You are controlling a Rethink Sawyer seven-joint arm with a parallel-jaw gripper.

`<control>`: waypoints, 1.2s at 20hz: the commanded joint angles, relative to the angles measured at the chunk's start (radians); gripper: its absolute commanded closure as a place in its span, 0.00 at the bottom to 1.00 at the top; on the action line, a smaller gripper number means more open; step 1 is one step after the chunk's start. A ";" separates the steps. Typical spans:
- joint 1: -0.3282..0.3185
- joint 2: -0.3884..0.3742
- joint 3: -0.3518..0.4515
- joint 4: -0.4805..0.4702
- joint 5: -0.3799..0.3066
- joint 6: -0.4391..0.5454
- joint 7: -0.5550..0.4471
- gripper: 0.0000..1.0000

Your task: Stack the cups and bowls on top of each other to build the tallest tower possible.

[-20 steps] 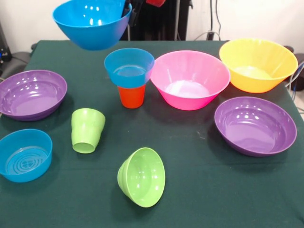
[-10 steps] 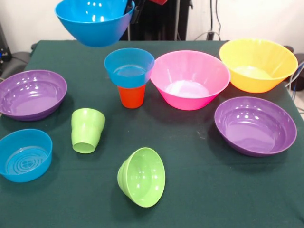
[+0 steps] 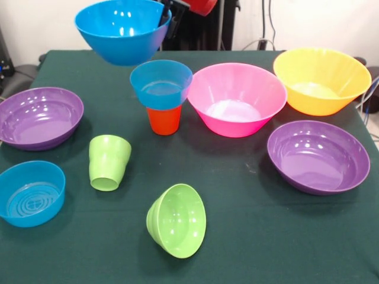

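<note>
The gripper (image 3: 167,16) clamps the right rim of a large blue bowl (image 3: 122,31), holding it upright and clear of the desk (image 3: 249,236), presumably so it can be lowered as the next tier.

Items, left to right, relative to the gripper:

1. Purple bowl (image 3: 38,117): well below and left, upright on the desk.
2. Small blue bowl (image 3: 31,193): farther below, at the left edge, upright, with ridged rings inside.
3. Lime green cup (image 3: 108,162): below and left, lying tipped, ridged wall visible.
4. The tower (image 3: 162,94): almost directly below. A blue bowl sits in an upright orange cup; the narrow base suggests low stability.
5. Small lime green bowl (image 3: 176,220): far below, tipped on its side, mouth facing the camera.
6. Pink bowl (image 3: 237,97): below and right, just beside the tower, upright.
7. Second purple bowl (image 3: 318,156): well below and right.
8. Yellow-orange bowl (image 3: 321,80): far right, upright.

All pieces appear glossy plastic.
</note>
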 commanded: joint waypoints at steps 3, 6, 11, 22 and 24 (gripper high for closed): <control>0.034 0.106 0.053 -0.061 0.029 -0.054 0.191 1.00; 0.038 0.109 0.048 -0.061 0.032 -0.058 0.192 1.00; 0.050 0.124 0.044 -0.075 0.046 -0.057 0.208 1.00; 0.084 0.145 0.011 -0.090 0.076 -0.056 0.223 1.00; 0.089 0.150 0.006 -0.098 0.082 -0.049 0.225 1.00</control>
